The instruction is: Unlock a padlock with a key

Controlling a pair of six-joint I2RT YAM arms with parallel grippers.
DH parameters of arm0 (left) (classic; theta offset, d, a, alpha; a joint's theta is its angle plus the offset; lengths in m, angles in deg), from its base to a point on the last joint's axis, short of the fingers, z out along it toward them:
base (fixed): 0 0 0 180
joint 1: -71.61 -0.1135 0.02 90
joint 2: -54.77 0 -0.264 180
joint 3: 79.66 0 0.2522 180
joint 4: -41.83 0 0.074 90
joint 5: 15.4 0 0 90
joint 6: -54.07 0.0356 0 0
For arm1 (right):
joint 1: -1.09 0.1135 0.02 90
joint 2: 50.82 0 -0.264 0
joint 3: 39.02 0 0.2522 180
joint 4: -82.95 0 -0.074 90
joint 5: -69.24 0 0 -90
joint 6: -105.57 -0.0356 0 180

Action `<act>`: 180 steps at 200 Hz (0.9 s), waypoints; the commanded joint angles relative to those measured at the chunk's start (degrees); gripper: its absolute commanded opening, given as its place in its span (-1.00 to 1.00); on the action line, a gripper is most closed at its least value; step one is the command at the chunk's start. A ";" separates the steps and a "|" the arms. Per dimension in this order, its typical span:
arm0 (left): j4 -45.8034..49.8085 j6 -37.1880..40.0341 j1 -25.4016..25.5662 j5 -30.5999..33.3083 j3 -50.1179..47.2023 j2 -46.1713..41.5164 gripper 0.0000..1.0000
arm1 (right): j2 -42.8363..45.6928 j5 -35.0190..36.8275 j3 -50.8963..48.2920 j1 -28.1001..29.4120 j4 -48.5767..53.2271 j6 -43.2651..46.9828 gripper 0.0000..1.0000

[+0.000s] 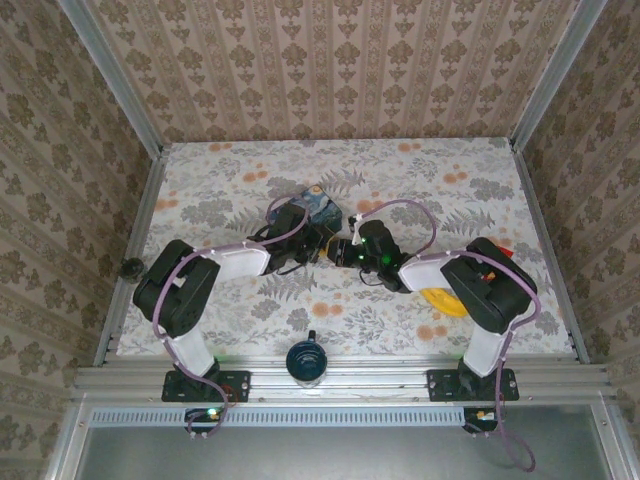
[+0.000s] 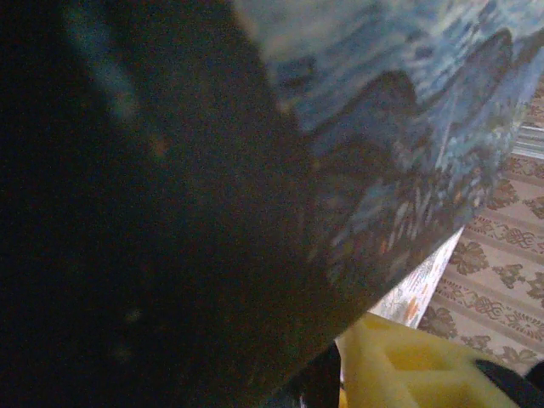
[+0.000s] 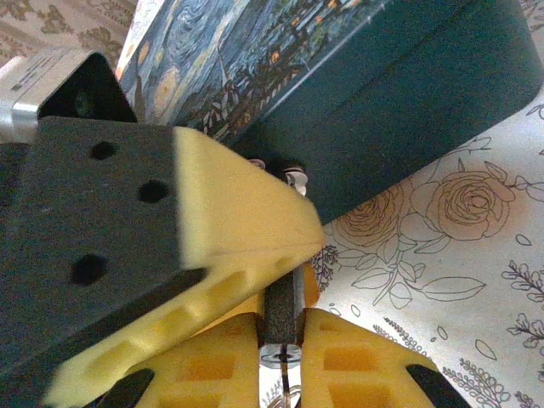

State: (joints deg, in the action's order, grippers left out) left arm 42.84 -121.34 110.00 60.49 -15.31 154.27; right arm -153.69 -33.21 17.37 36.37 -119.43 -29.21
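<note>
Fingers (image 3: 357, 357) of the right claw (image 3: 283, 331) pinch a slim dark piece with a pale glint (probably the padlock (image 3: 282, 310)) just beside the blue box (image 3: 399, 76). The left claw (image 1: 310, 245) crowds in alongside; whether it grips anything I cannot tell. Floral worktop (image 3: 476, 255) lies beneath.

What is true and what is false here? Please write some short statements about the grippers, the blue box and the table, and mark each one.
1. The right gripper pinches a small black item between its yellow fingers. True.
2. The blue box stands in the table's far right corner. False: it is near the middle, where both arms meet.
3. A dark cup sits by the near edge, between the arm bases. True.
4. The table surface is plain white. False: it has a floral print.
</note>
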 commanded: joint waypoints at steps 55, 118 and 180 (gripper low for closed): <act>10.46 -1.45 -0.50 -3.94 -5.63 -10.28 0.95 | -2.39 3.31 -4.66 -1.55 -11.31 -14.35 -1.00; 21.96 14.99 -0.71 10.57 -2.01 -22.02 1.00 | -2.77 4.56 -5.28 -2.08 -13.31 -19.39 -1.00; 30.89 40.79 0.79 33.05 7.29 -22.29 1.00 | -2.65 6.66 -5.23 -1.98 -11.68 -21.83 -1.00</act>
State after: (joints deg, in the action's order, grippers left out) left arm 68.52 -94.72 110.18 81.91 -11.55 130.91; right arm -155.60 -29.50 12.32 34.45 -129.86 -49.40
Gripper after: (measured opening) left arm 0.999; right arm 0.124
